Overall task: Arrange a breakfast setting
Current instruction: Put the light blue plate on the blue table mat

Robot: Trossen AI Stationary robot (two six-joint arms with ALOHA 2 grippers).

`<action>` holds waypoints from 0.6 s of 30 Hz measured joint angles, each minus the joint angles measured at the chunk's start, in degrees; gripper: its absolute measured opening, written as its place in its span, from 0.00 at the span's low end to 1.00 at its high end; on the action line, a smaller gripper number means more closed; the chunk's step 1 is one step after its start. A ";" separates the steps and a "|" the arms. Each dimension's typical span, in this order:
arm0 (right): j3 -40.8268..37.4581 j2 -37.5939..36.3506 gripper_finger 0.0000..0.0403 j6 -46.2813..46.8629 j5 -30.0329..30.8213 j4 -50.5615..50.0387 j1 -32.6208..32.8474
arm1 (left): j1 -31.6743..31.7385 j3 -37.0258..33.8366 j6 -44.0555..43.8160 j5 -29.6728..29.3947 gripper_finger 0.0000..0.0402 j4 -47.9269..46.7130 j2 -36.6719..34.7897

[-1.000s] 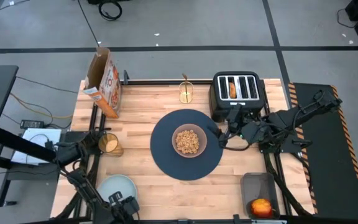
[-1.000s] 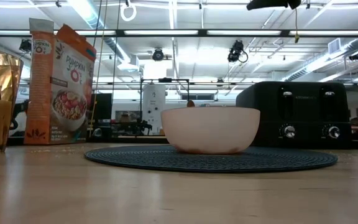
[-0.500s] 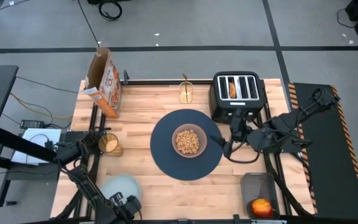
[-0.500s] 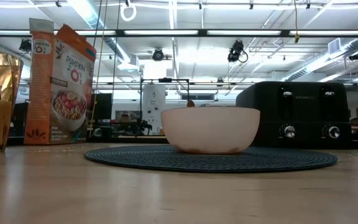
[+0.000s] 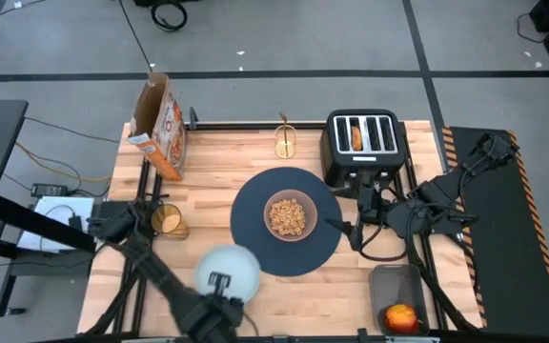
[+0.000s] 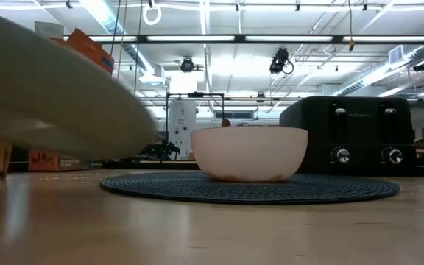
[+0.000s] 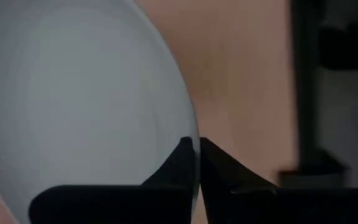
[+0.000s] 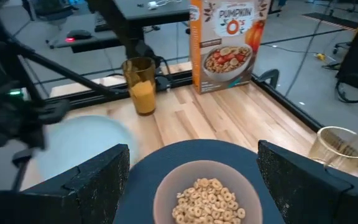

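The pale-blue plate [image 5: 228, 271] hangs above the table's near left part, with my left gripper [image 5: 219, 283] shut on it; it fills the left of the low view as the plate [image 6: 50, 96]. The tan bowl [image 5: 288, 215] of cereal sits on the dark-blue placemat [image 5: 255, 243]. My right gripper [image 5: 339, 227] hovers open over the mat's right edge, pointing at the bowl [image 8: 197, 193]. The amber cup [image 5: 168, 220] stands at the left. The bread [image 5: 355, 136] sticks out of the toaster [image 5: 370, 152]. The apple [image 5: 400, 317] lies in a grey tray. A gold spoon stands in a glass [image 5: 286, 141]. My left gripper pinches the plate's rim [image 7: 188, 134] between its two fingers, at the plate's near edge. The fingers come from above, pointing down, one [image 7: 179, 165] on the plate's inner side and the other outside the rim. The plate is lifted clear of the table.
The orange cereal box [image 5: 160, 124] stands at the far left corner. The grey tray [image 5: 394, 281] lies at the near right. Bare wood shows between the cup and the placemat and along the near edge right of the plate.
My left gripper has risen and moved toward the table's right, turning about its own axis. The plate, which lay on the table at the near left, has come up clear with it and now hangs close to the placemat. My right gripper has drifted slightly toward the near edge.
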 joint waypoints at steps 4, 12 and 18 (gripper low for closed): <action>0.00 0.00 0.88 2.42 -0.58 -0.39 1.74 | 3.40 -3.80 6.87 -3.16 0.04 -0.79 0.15; 0.00 -0.02 0.88 3.41 -0.65 -0.76 4.55 | 6.26 -14.27 7.00 -8.72 0.04 9.53 0.15; 0.00 -0.02 0.88 3.43 -0.65 -0.76 4.56 | 7.63 -15.17 7.82 -9.90 0.04 15.27 0.15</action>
